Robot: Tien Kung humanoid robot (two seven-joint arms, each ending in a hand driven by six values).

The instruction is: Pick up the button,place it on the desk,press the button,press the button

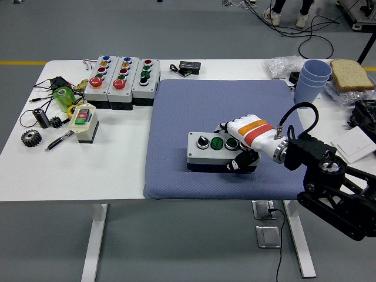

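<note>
Button box (212, 150) lies flat on the blue mat (176, 117), long axis running left to right. My right hand (247, 143) grasps its right end, so the green buttons sit just left of my fingers.

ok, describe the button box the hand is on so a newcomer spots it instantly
Start at the blue mat covering the table's middle. Near its front edge lies a grey button box, gripped at its right end by the right hand. Unlike the three boxes at the table's back left, it sits alone on the mat.
</note>
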